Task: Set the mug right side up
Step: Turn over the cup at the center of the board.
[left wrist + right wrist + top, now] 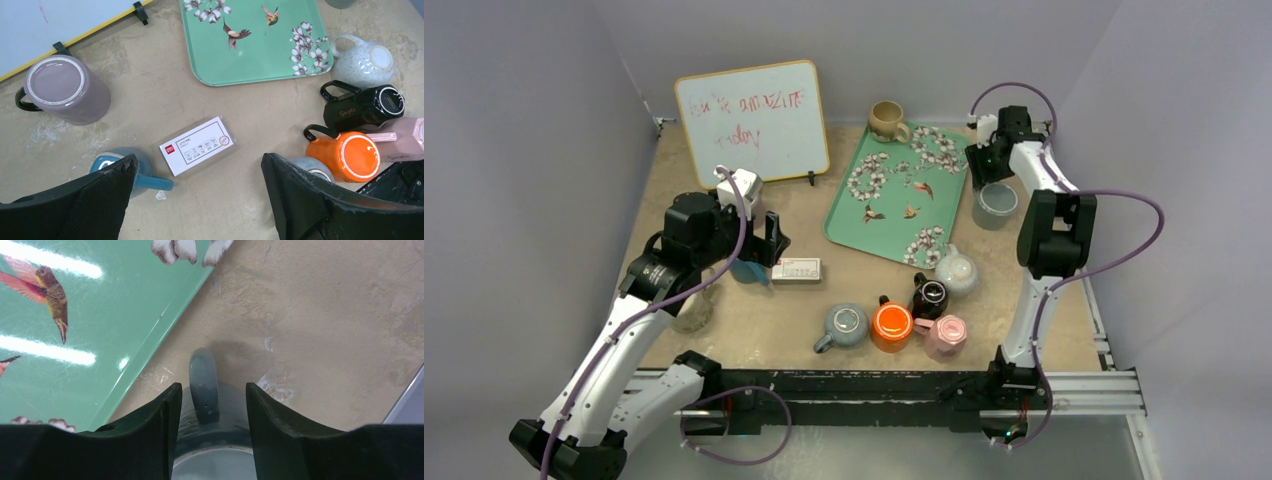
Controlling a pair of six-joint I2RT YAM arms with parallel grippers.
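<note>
Right gripper (212, 390) hangs over the grey-blue ceramic mug (220, 442) just beside the green bird-painted tray (75, 315), half-parted jaws straddling its handle (202, 385); actual clamping cannot be told.

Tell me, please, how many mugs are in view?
9: tan on tray's back-left corner; grey at right claw; speckled, black, orange, pink, grey-blue near front; blue, mauve beneath left arm, where a glass one may hide.

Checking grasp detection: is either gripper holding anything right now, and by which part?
Nothing is held. The right gripper straddles the grey mug at its handle, with gaps on both sides. The left gripper is open and empty.
</note>
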